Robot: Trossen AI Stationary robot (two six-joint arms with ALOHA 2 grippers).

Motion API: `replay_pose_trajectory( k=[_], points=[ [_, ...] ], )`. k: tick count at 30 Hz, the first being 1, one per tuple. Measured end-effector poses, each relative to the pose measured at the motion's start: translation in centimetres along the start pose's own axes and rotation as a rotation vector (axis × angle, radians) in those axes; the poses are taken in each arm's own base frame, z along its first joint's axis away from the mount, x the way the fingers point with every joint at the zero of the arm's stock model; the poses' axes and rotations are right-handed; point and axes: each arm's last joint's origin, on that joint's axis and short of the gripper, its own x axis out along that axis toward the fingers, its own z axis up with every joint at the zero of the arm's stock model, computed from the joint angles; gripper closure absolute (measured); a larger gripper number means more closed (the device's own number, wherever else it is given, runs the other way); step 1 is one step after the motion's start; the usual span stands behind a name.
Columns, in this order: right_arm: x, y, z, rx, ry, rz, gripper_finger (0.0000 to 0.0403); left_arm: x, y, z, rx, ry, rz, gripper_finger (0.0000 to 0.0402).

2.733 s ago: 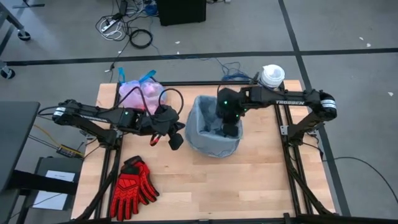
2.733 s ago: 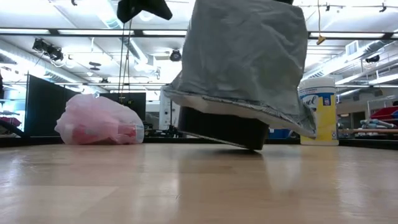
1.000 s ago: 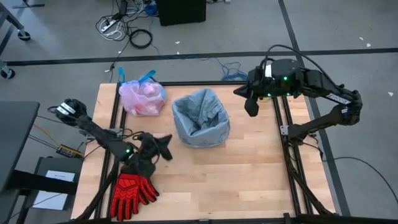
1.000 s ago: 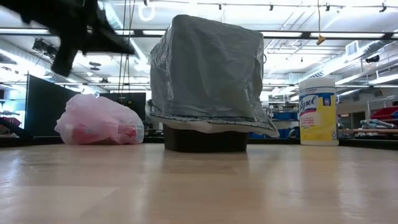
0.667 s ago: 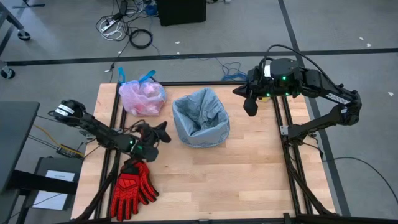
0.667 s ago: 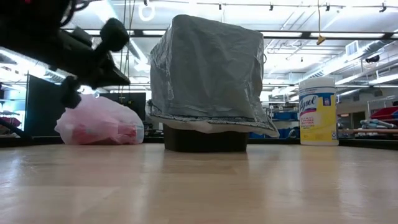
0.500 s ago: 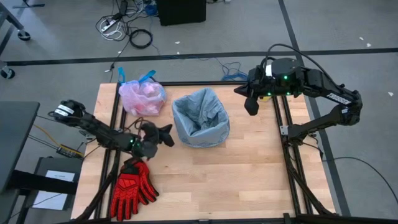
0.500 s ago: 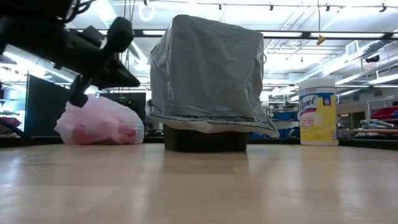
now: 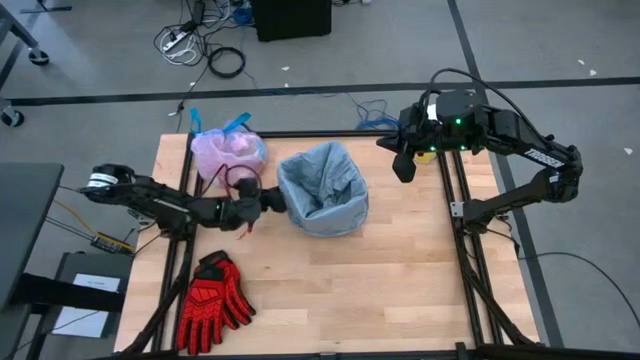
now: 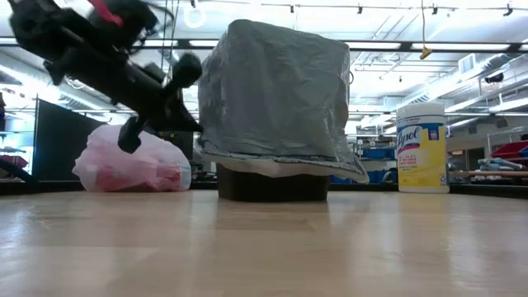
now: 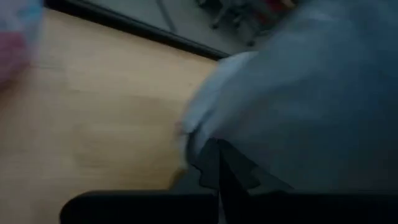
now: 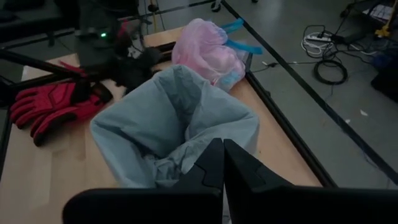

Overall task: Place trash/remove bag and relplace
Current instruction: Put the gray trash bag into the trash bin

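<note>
The bin wears a grey-blue liner point(image 9: 323, 190) and stands at the table's far middle; its dark base point(image 10: 272, 183) rests on the wood. The tied pink bag point(image 9: 228, 155), blue ties on top, lies on the table to the bin's left, and something red point(image 10: 153, 176) shows through it. My left gripper point(image 9: 277, 198) is shut, low, and right at the liner's left wall point(image 11: 298, 93). My right gripper point(image 9: 403, 170) hangs shut and high over the far right, looking down at the bin point(image 12: 177, 124). My left gripper comes at the liner's left wall point(image 10: 206, 124) nearly level from the table's left, slanting slightly down, its fingers shut with nothing between them. I cannot tell whether the fingertips point(image 11: 217, 155) touch the plastic.
Red gloves point(image 9: 212, 300) lie at the near left corner. A yellow tub with a white lid point(image 10: 422, 148) stands far right, behind the bin. Bare wood point(image 9: 400, 290) stretches across the near and right parts of the table.
My left gripper has swung from just above the gloves toward the far edge and right, sinking a little and rolling, until it stands against the bin's left side. It stayed shut. The bin and pink bag have not moved.
</note>
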Motion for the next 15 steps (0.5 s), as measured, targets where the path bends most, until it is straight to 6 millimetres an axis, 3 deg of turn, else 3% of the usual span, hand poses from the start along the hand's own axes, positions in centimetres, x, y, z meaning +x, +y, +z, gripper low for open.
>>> replay_pose_trajectory(
  k=[5,8,15],
  points=[
    [0.0,0.0,-0.1,-0.002,0.01,0.005,0.0403,2.6,2.1,0.1,-0.021,0.077,0.101,0.0398],
    [0.0,0.0,-0.1,-0.001,0.009,0.005,0.0403,4.1,3.4,-1.0,-0.07,0.173,0.141,0.0398],
    [0.0,0.0,-0.1,-0.001,0.007,0.007,0.0403,5.9,3.6,-3.2,-0.119,0.215,0.076,0.0398]
  ],
)
